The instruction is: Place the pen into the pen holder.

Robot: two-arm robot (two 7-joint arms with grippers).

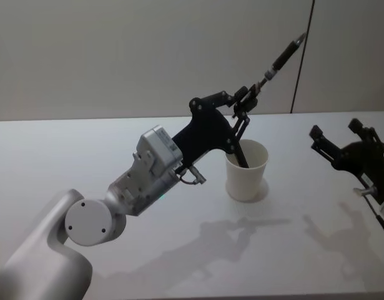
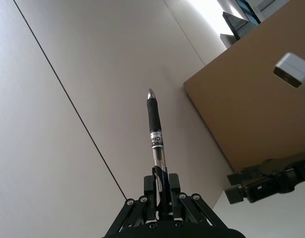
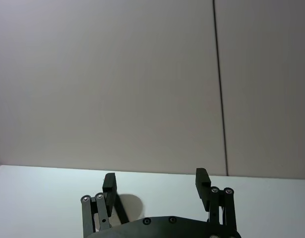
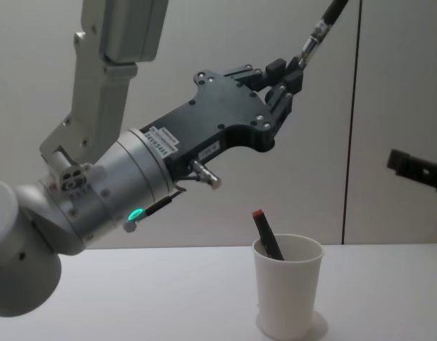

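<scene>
Pen holder (image 1: 246, 179) on white table (image 1: 79, 150)

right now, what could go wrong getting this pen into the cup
1. The left gripper pinches the pen near one end, with most of it slanting up and away from the cup; turning it downward could make it slip.
2. A second pen already leans in the cup, so the new one may snag it or tip the cup.
The right gripper is open at the right, away from the cup.
</scene>
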